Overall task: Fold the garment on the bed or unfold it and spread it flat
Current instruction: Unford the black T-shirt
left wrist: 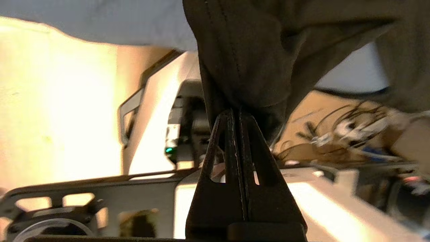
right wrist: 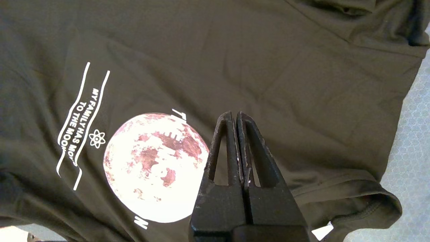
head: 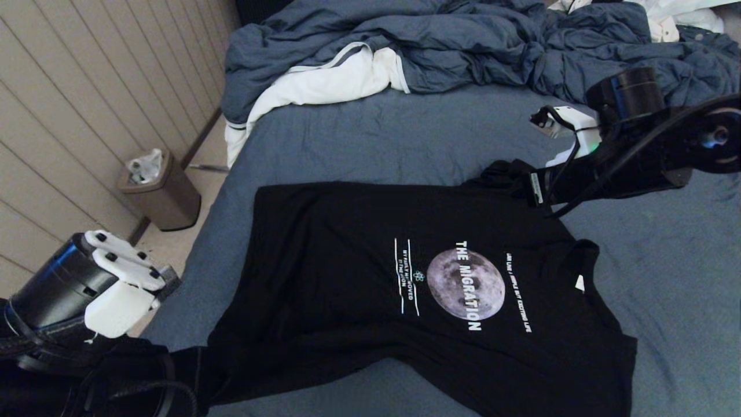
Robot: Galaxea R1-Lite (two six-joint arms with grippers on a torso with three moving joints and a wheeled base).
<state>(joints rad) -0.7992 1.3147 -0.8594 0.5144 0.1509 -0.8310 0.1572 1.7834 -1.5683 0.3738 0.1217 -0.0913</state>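
Note:
The garment (head: 347, 278), a black T-shirt with a grey moon print, lies mostly flat on the bed (head: 376, 139). Its collar points to the right. One corner is pulled toward the bed's near left edge. There my left gripper (head: 185, 376) is shut on it, and the left wrist view shows the fingertips (left wrist: 237, 112) pinching bunched dark cloth (left wrist: 268, 50). My right gripper (head: 524, 188) is at the shirt's far edge, beside a rumpled sleeve. Its jaws (right wrist: 235, 114) are shut with nothing between them, above the shirt (right wrist: 268, 67) next to the moon.
A rumpled blue-grey duvet (head: 463, 40) and a white cloth with grey trim (head: 324, 81) lie across the far side of the bed. A brown waste bin (head: 162, 191) stands on the floor left of the bed, by the panelled wall.

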